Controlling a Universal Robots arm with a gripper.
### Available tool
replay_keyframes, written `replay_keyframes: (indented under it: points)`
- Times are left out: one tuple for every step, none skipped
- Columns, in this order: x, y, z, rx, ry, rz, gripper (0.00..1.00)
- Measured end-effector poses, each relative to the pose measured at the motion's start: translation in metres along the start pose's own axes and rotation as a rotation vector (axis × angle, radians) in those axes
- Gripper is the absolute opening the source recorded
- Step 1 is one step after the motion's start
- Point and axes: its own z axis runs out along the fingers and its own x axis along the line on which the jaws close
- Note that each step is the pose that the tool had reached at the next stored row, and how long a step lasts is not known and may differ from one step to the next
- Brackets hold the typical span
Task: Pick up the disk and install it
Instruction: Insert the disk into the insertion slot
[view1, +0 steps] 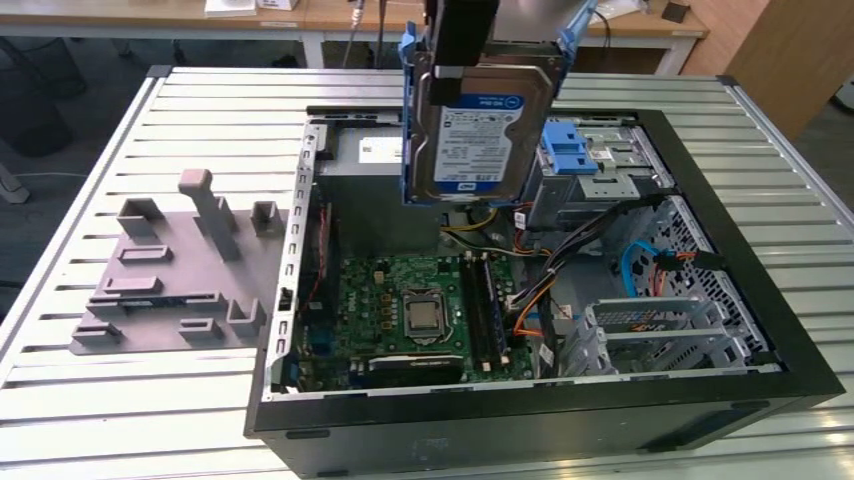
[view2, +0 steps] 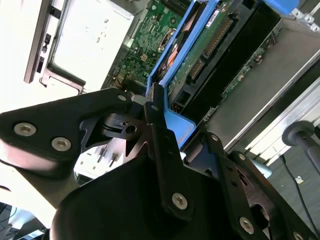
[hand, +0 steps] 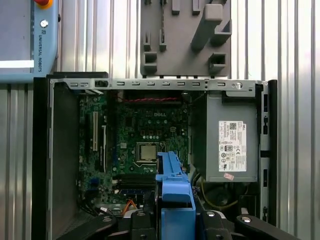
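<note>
A robotics lab or workshop is being shown. Across the exterior view, a slatted metal bench (view1: 107, 420) is being used as the work surface. An opened desktop computer case (view1: 534, 430) is being kept flat at its centre, and a grey parts fixture (view1: 167, 280) at centre left. Wooden desks (view1: 334, 15) are being shown along the top edge. At top centre, the disk (view1: 483, 130) is being held clamped by the gripper (view1: 461, 45). In the first wrist view, a control pendant (hand: 27, 40) with a red button is being rested on the bench.
</note>
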Motion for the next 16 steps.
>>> replay_keyframes:
  points:
    - [0.0002, -0.002, 0.0001, 0.0, -0.0001, 0.0, 0.36]
    - [0.0003, -0.0041, 0.0001, 0.0, 0.0, 0.0, 0.36]
    - [0.0004, -0.0062, 0.0002, 0.0, -0.0001, 0.0, 0.36]
    - [0.0005, -0.0083, 0.0002, 0.0, -0.0002, 0.0, 0.36]
    - [0.0007, -0.0104, 0.0002, 0.0, -0.0001, 0.0, 0.36]
    - [0.0008, -0.0125, 0.0003, 0.0, -0.0001, 0.0, 0.36]
    - [0.0009, -0.0145, 0.0003, 0.0, -0.0002, 0.0, 0.36]
    - [0.0011, -0.0165, 0.0004, 0.0001, -0.0002, 0.0, 0.36]
    - [0.0012, -0.0184, 0.0004, 0.0, 0.0, 0.0, 0.36]
    - [0.0012, -0.0203, 0.0005, 0.0, 0.0, 0.0, 0.36]
    - [0.0013, -0.0218, 0.0006, 0.0, -0.0001, 0.0, 0.36]
    - [0.0015, -0.0231, 0.0007, 0.0001, -0.0002, 0.0, 0.36]
    - [0.0016, -0.0242, 0.0008, 0.0, 0.0, 0.0, 0.36]
    - [0.0016, -0.0246, 0.0009, 0.0, 0.0, 0.0, 0.36]
    - [0.0018, -0.0249, 0.0011, -0.0001, 0.0003, 0.0, 0.36]
    - [0.0026, -0.0252, 0.0013, -0.0001, 0.0006, 0.0, 0.36]
